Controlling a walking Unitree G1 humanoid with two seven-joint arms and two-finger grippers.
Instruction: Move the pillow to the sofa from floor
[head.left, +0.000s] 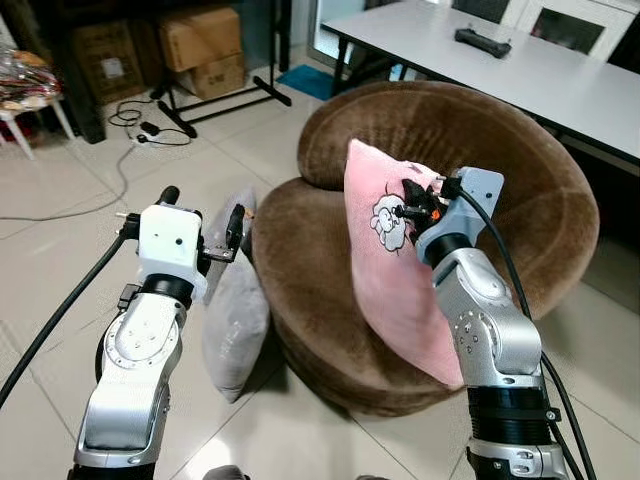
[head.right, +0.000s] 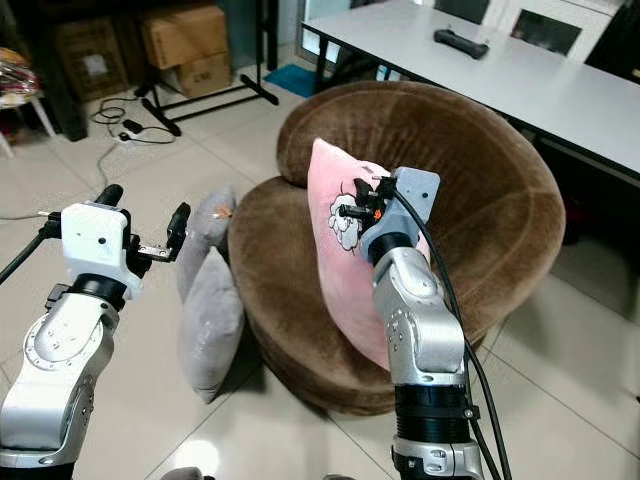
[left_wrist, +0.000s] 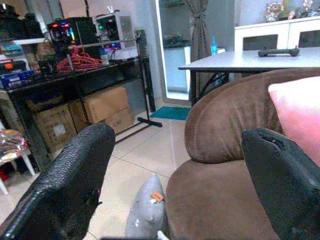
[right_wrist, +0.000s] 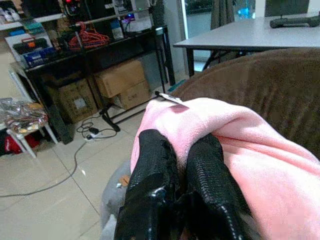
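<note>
Pink pillow (head.left: 385, 270) pinched by right gripper (right_wrist: 177, 172), hiding part of sofa (head.left: 520, 200) seat; left gripper (head.left: 203, 215) spread, empty.

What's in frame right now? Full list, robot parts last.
pink pillow: 1, pink with a sheep print, upright on the sofa seat, pinched by the right gripper
grey pillows: 2, grey, on the floor against the sofa's left side
sofa: 1, brown, round, centre
table: 1, white, behind the sofa
controller: 1, black, on the table
boxes: several, cardboard, under the dark shelf at back left
cable: 1, grey, across the floor tiles
left gripper: jaws open, raised above the grey pillows
right gripper: jaws shut on the pink pillow's top edge
</note>
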